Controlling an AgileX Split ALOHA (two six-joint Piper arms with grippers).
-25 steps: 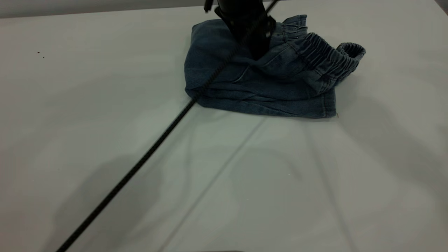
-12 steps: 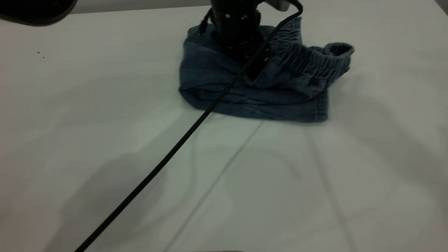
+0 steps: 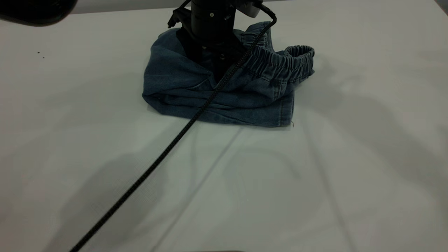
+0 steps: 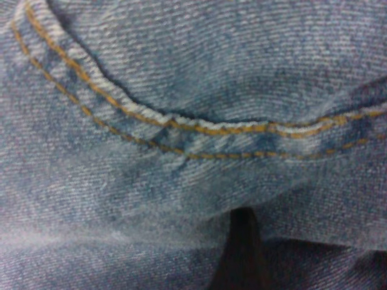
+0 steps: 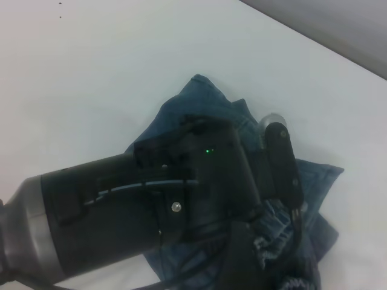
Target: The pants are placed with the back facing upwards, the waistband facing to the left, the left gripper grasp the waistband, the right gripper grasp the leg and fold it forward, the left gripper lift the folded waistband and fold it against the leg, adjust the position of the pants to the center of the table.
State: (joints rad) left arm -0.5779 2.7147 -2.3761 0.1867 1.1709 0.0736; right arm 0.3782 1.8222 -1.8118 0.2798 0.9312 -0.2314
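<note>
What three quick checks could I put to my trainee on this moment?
1. True or false: the pants lie spread out flat, unfolded.
2. What is pressed down onto the pants? A) the left gripper B) a person's hand C) nothing
3. Fill in: in the exterior view, the waistband ends at the bundle's ____ side.

Key: 1 false, they are folded into a bundle; 2 A; 3 right.
</note>
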